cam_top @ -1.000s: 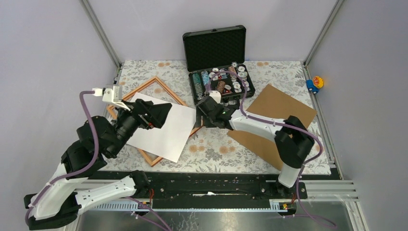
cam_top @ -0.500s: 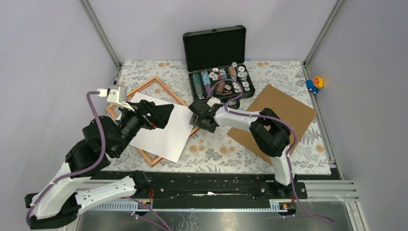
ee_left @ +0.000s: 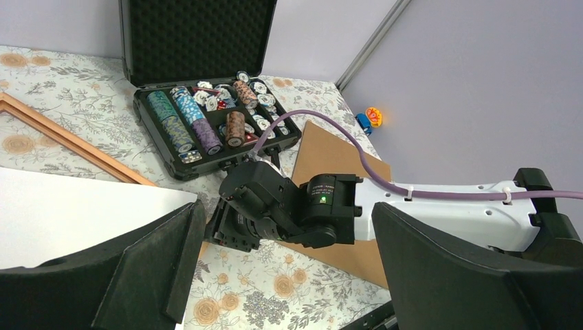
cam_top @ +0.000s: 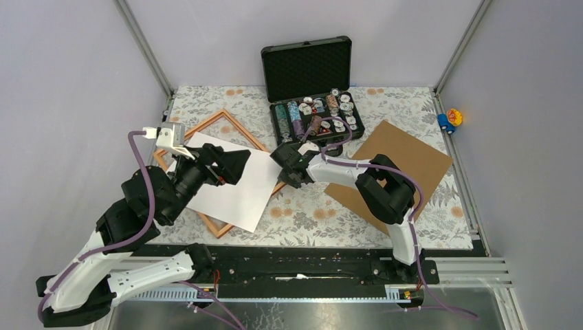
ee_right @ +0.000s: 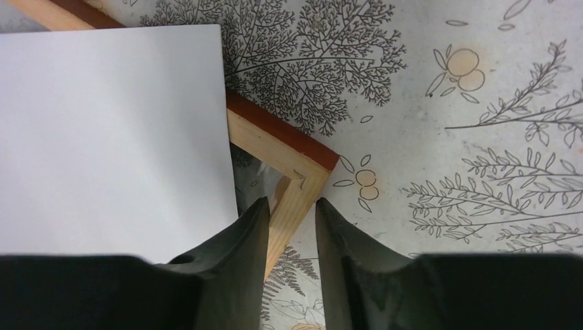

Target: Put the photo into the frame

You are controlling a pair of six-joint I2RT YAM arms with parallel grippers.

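Note:
The photo lies white side up, skewed across the orange-brown wooden frame on the floral cloth. My right gripper is down at the frame's right corner. In the right wrist view its jaws straddle the wooden rail just below that corner, both pads close against it, and the photo's edge lies just left of the left finger. My left gripper hangs wide open above the photo's middle with nothing between its fingers. The photo's printed side is hidden.
An open black case of chips stands behind the right gripper. A brown cardboard board lies at the right under the right arm. A small toy sits outside the right rail. Cage posts border the cloth.
The right gripper came down onto the frame's right corner and its jaws narrowed around the rail. The left arm kept about the same height and stayed wide open.

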